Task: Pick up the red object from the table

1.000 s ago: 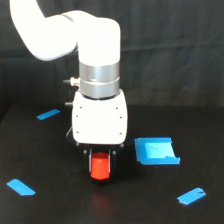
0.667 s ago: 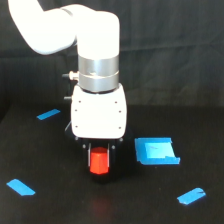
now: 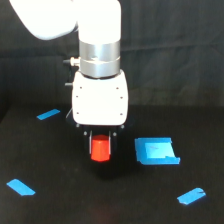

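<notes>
Flat matte black bench (image 3: pixel 60 210): fills the lower half of the exterior view, under and around the hand, with a black curtain backdrop (image 3: pixel 175 65) rising behind it.

White robot arm with a silver metal wrist ring (image 3: pixel 100 57): comes down from the top of the view and ends in a white box-shaped body directly above the hand.

Hand (image 3: pixel 101 146): points straight down beneath the white body. Its 2 dark fingers (image 3: pixel 114 142) stand narrow, 1 on each side of the red object and close against it. The hand holds the red object between them.

Small orange-red matte block (image 3: pixel 100 150): sits between the fingers, its lower part showing below them. A dark shadow lies on the bench just beneath it; the block is lifted clear of the bench.

Blue square patch (image 3: pixel 156 151): lies on the bench just beside the hand, toward the exterior view's right, apart from the fingers.

3 small blue tape strips on the bench, all well apart from the hand:
- 1 (image 3: pixel 48 114) behind it, toward the exterior view's left.
- 1 (image 3: pixel 21 187) in front of it, toward the exterior view's left.
- 1 (image 3: pixel 191 195) in front of it, toward the exterior view's right.
</notes>
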{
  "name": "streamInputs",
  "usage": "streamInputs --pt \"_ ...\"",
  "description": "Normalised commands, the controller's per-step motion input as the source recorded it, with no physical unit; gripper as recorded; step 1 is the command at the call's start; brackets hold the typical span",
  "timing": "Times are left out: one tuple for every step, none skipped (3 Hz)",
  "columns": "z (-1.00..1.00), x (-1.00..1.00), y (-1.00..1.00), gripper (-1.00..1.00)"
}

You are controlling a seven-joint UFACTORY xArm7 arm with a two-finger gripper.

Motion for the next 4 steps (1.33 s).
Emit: streamInputs --pt "1.0 0.26 0.18 -1.0" --pt "0.94 0.15 0.06 -1.0" --pt "0.93 0.12 0.17 -0.98" --pt "0.58 -0.13 0.04 -1.0"
